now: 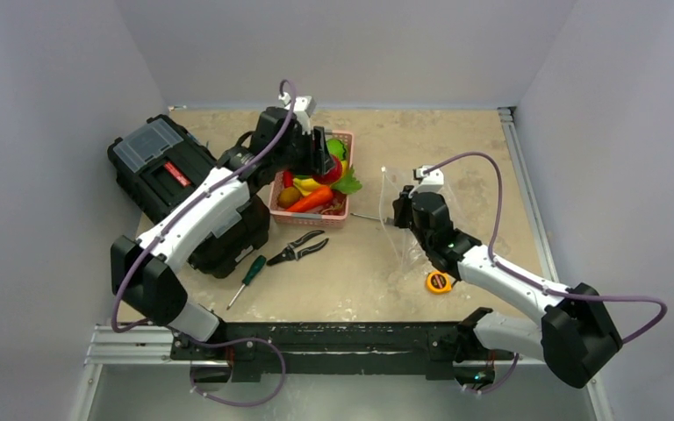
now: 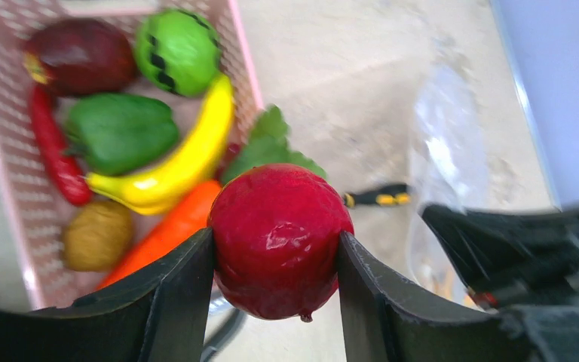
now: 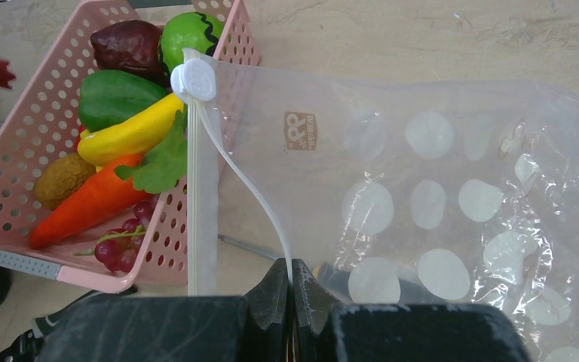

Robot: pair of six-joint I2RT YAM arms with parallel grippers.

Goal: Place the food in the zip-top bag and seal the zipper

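My left gripper (image 2: 275,260) is shut on a dark red round fruit (image 2: 279,237) and holds it above the pink basket (image 1: 274,198), near its right side. The basket holds a banana (image 2: 173,162), a green pepper (image 2: 121,130), a carrot (image 2: 162,234) and other food. My right gripper (image 3: 292,279) is shut on the upper lip of the zip-top bag (image 3: 437,188), a clear pouch with white dots, held up and open right of the basket (image 3: 15,211). The zipper strip (image 3: 200,196) runs down from a round white slider (image 3: 194,79). In the top view the bag (image 1: 404,215) hangs by the right gripper (image 1: 404,210).
A black toolbox (image 1: 171,180) lies at the left. Pliers (image 1: 298,250) and a green-handled screwdriver (image 1: 247,276) lie in front of the basket. A yellow tape measure (image 1: 439,281) lies near the right arm. A small black and yellow tool (image 2: 377,197) lies between basket and bag.
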